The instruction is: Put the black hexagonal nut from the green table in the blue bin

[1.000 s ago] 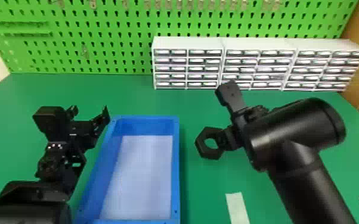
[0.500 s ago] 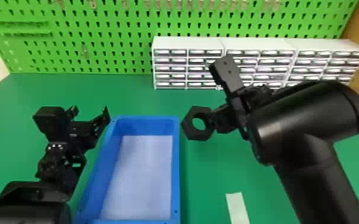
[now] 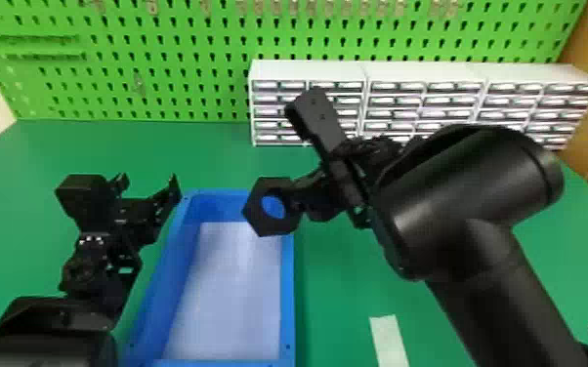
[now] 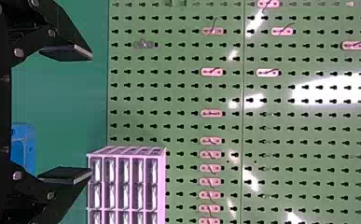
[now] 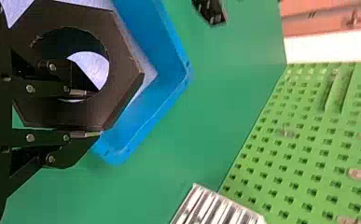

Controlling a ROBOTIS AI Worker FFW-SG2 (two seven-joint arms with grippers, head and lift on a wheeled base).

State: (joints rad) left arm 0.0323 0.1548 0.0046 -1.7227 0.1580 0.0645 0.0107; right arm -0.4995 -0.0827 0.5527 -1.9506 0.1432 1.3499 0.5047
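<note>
- The green table (image 3: 337,293) is big and flat, so it makes a good floor for the job.
- White drawers (image 3: 317,71) stand at the back, maybe so they don't get in the way.
- The blue bin (image 3: 288,302) sits on the table between the two arms, likely so either one can get to it.
- The left gripper (image 4: 90,115) is by the bin's left side. Its fingers are wide apart with nothing in them, maybe to leave room for the other one.
- The right gripper (image 5: 96,114) pinches the nut's side, one finger in the hole and one outside. That should stop it slipping.
- The black hexagonal nut (image 3: 273,228) is up high, tilted, over the bin's back right part. A bit more inward looks safer, or it could hit the rim.
</note>
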